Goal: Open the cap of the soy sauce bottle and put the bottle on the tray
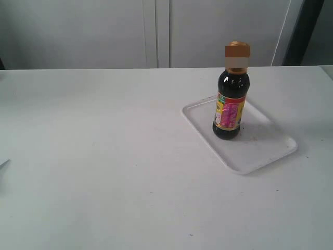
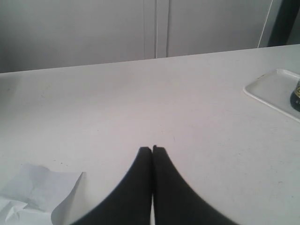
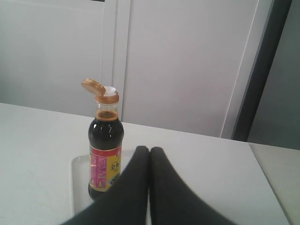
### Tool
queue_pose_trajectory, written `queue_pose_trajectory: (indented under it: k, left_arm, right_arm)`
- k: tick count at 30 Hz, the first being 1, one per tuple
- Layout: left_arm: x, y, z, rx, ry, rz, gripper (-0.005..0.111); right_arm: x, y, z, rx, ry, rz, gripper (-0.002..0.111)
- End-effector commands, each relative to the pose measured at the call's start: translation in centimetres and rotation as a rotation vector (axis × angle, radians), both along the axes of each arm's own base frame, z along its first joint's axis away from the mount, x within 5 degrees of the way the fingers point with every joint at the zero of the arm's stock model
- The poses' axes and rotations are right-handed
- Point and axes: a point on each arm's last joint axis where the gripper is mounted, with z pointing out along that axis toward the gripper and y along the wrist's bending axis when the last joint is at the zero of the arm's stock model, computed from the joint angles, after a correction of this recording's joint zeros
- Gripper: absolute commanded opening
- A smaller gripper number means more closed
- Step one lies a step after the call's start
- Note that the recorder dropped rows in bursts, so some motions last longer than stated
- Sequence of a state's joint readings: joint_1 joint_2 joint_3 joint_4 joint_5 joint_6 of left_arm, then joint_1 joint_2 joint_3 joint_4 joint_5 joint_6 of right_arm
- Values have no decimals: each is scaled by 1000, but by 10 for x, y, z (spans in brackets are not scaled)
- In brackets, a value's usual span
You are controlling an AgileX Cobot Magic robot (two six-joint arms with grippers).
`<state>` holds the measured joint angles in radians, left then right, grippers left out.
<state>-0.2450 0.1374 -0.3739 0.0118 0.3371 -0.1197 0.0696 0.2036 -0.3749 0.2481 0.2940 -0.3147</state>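
Soy sauce bottle (image 1: 230,104) stands upright on the tray (image 1: 260,153), right of centre in exterior view. Only right wrist view shows the cap (image 3: 93,87) flipped open, white spout showing; exterior blurs it. Left wrist view best shows crumpled white paper (image 2: 35,194) on the table (image 1: 104,156). Left gripper (image 2: 152,149) and right gripper (image 3: 149,149): jaws pressed together, holding nothing. Right gripper's fingers cover part of the bottle base.
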Motion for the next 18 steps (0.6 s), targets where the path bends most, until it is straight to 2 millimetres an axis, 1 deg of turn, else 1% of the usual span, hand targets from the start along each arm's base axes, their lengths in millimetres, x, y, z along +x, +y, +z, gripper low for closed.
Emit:
queue_pose_trajectory:
  k: [1, 3, 9, 12, 18]
  left_arm:
    - [-1, 0, 0, 15, -15, -7, 0]
    - [-1, 0, -2, 57, -10, -17, 0]
    - [0, 1, -4, 99, -12, -9, 0]
    - [-2, 3, -13, 108, -27, 9, 0]
    - [-3, 6, -38, 92, -11, 84, 0]
  right_arm:
    - [0, 0, -1, 9, -2, 0, 0]
    - [0, 0, -1, 9, -2, 0, 0]
    - [0, 0, -1, 9, -2, 0, 0]
    - [0, 0, -1, 9, -2, 0, 0]
    - [0, 0, -1, 9, -2, 0, 0]
